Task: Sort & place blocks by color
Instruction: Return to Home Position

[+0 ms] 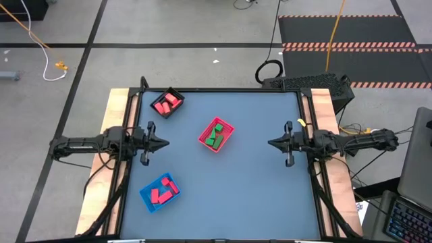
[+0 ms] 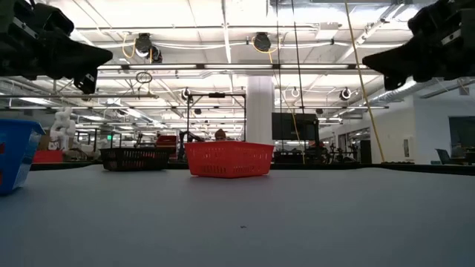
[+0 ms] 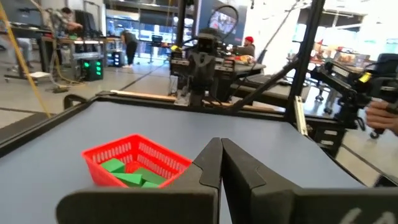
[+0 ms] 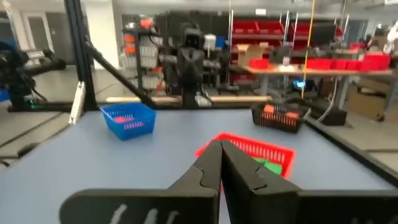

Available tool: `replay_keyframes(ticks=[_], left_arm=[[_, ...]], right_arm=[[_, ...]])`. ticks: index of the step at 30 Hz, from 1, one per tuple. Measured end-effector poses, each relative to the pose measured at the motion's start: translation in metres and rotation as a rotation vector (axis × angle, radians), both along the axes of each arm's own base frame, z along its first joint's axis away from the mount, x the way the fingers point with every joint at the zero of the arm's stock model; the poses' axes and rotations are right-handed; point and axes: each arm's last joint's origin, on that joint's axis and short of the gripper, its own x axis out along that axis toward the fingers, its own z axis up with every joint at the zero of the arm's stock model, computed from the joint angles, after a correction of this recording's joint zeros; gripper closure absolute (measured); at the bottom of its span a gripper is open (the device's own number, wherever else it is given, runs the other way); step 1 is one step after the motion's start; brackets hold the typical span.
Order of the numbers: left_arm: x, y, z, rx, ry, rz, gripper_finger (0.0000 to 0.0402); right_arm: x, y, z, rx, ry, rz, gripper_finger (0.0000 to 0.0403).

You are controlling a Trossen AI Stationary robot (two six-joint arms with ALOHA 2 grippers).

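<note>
We find the left gripper (image 1: 164,142) and right gripper (image 1: 271,142) on opposite sides of the red tray (image 1: 203,140), fingers pressed together, holding nothing. Green blocks (image 1: 216,137) lie inside it; red blocks (image 1: 166,104) fill the black tray (image 1: 177,95) and blue tray (image 1: 153,183) beside it.

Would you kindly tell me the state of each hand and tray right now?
Left hand: shut, empty, at the left side of the table.
Right hand: shut, empty, at the table's right side.
Red tray: holds green blocks.
Black tray: holds red blocks.
Blue tray: holds further red blocks.
</note>
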Motion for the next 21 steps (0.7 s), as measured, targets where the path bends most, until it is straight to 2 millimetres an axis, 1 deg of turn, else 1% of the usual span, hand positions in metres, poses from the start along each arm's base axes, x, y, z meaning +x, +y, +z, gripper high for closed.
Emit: replay_keyframes(ticks=[4, 7, 11, 21], left_arm=[[0.0001, 0.0003, -0.0030, 0.006, 0.031, -0.015, 0.0392], [0.0001, 0.0003, -0.0049, 0.053, 0.048, -0.014, 0.0392], [0.0001, -0.0001, -0.0062, 0.095, 0.059, -0.017, 0.0392], [0.0002, -0.0001, -0.0063, 0.089, 0.060, -0.017, 0.0392]], right_arm=[[0.0002, -0.0016, -0.0034, 0.022, 0.034, 0.021, 0.0403], [0.0003, -0.0018, -0.0072, 0.015, 0.073, 0.018, 0.0403], [0.0002, -0.0019, -0.0070, 0.007, 0.071, 0.015, 0.0403], [0.0003, -0.0019, -0.0070, 0.032, 0.069, 0.013, 0.0403]])
